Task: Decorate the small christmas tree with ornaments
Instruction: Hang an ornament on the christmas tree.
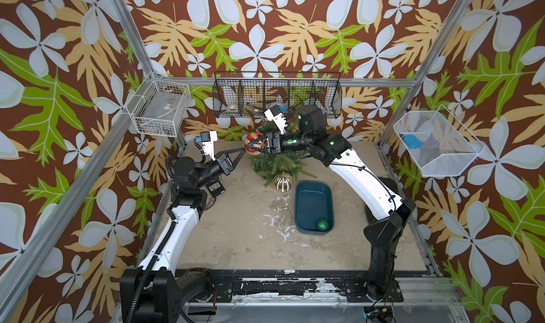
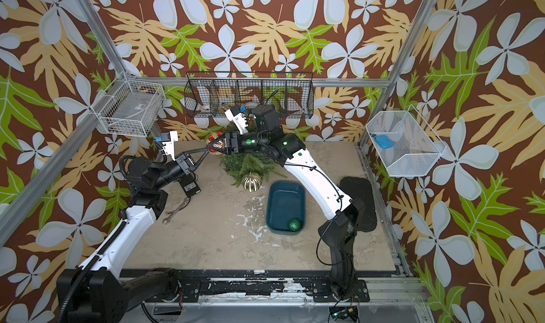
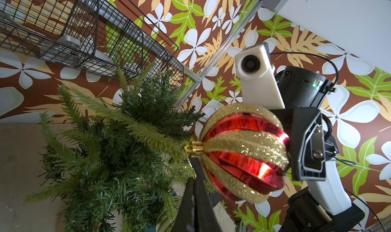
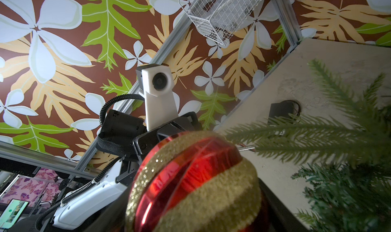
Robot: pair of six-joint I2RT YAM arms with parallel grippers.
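We see the scuffed grey worktop [image 1: 236, 247], with the fir tree [image 1: 275, 163] standing at the middle of its back edge. Just in front of the tree, toward the right edge, lies the teal tray [image 1: 312, 203].

The right fingers [image 3: 309, 148] are clamped on the red-and-gold bauble [image 3: 243, 152]. They hold it clear of the worktop, against the tree's upper part on the side toward the left edge. A pale green branch [image 3: 148, 135] reaches to the bauble's gold cap [image 3: 193, 148].

The left fingers [image 3: 194, 199] are pressed together, their tips just beside that cap. We cannot tell whether they pinch anything.

The gold-and-white bauble [image 1: 283, 182] sits against the tree's lowest front branches; whether it hangs or rests we cannot tell. The small glittery green bauble [image 1: 323, 224] lies in the tray, in the corner nearest the worktop's front and right edges.
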